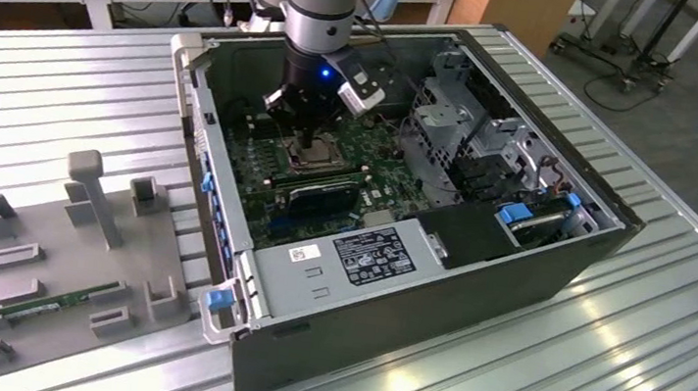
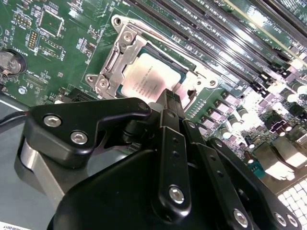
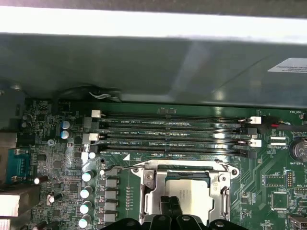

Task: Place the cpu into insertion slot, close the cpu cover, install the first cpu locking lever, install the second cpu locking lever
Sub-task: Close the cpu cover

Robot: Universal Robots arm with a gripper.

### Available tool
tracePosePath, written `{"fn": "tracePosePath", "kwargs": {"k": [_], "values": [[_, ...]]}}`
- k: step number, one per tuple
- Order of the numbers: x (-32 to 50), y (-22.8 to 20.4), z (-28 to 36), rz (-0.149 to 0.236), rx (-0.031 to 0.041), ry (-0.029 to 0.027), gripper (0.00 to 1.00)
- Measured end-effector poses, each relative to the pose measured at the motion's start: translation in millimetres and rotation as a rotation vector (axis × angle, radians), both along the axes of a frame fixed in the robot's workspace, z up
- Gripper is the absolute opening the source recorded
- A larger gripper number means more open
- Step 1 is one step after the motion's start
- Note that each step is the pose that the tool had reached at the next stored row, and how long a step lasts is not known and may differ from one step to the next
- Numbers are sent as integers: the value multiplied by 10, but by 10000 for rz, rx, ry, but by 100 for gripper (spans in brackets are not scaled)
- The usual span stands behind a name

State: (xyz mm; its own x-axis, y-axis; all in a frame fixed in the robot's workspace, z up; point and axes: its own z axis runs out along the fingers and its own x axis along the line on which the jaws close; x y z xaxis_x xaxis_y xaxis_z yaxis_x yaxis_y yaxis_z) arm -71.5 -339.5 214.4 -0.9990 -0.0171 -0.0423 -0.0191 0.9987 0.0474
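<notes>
1. Pincer (image 2: 171, 99) fingertips pressed together; nothing visible between them.
2. Cpu (image 2: 146, 79) directly under the tips, seated in the insertion slot (image 3: 188, 173).
3. Cpu cover (image 3: 221, 189) lies flat, framing the cpu beneath the pincer.

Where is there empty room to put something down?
The ribbed table is bare on the exterior view's right of the computer case and along its near side. Inside the case it is crowded: the gripper hangs over the cpu.
</notes>
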Motion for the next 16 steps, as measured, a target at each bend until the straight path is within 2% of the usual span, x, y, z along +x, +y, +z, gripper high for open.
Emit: {"fn": "tracePosePath", "kwargs": {"k": [9,16], "values": [[-13,0,-1,-1,1,0,11],[-59,-5,-6,0,1,0,11]]}}
